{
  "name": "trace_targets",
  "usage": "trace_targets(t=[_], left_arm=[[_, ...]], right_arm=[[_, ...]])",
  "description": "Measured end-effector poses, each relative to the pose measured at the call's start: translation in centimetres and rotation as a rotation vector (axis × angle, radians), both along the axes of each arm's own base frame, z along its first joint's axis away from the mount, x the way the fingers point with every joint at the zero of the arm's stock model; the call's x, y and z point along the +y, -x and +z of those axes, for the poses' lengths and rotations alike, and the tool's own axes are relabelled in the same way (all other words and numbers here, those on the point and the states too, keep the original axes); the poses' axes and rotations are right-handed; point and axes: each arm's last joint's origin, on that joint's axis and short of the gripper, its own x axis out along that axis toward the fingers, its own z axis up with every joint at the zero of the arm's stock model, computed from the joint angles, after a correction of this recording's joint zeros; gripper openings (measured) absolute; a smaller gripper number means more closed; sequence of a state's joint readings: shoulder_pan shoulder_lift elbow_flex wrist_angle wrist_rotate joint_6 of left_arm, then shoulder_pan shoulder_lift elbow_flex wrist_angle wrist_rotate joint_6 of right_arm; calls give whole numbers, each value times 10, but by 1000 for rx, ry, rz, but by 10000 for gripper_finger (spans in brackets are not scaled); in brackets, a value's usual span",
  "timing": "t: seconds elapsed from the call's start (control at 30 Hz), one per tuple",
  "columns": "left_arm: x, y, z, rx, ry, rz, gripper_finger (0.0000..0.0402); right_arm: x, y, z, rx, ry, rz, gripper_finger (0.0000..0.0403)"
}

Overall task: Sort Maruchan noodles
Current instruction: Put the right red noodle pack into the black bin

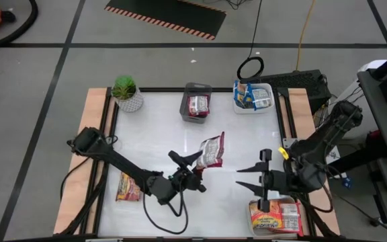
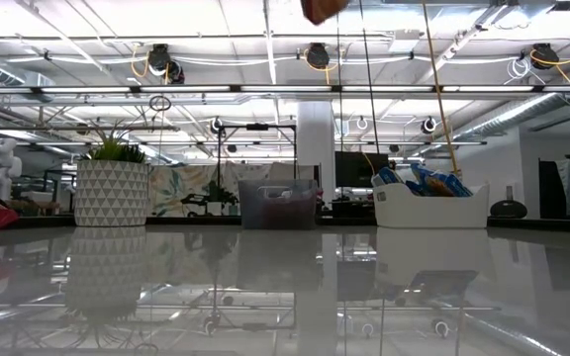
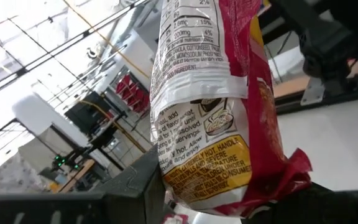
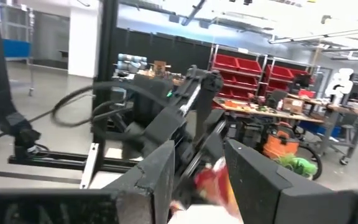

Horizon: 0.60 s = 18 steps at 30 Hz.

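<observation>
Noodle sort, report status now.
Left gripper shut on red packet, lifted mid-table. Right gripper open, idle at right. Grey tray holds a red packet; nothing blocking the way.

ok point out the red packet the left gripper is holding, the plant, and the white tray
red packet (image 1: 211, 149), high view, middle of its wrapper.
left gripper (image 1: 195, 160), high view, between its fingertips.
plant (image 1: 124, 87), high view, its green leaves.
white tray (image 1: 271, 89), high view, its right rim.

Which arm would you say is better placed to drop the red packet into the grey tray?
Left: the left gripper already holds the red packet, fairly near the grey tray; the right gripper is open and empty.
</observation>
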<state>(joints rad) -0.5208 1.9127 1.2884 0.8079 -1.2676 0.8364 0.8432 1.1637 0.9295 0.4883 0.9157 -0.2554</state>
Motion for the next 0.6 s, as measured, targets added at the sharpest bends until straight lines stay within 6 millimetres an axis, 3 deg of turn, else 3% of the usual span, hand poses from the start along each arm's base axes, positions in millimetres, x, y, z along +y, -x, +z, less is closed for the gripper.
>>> trace_targets(t=[0.33,0.6], left_arm=[[15,22,39,10,67,-131,154],[55,22,45,84,186,-208,154]], right_arm=[[12,11,-3,25,20,64,139],[20,19,-10,74,35,112,139]])
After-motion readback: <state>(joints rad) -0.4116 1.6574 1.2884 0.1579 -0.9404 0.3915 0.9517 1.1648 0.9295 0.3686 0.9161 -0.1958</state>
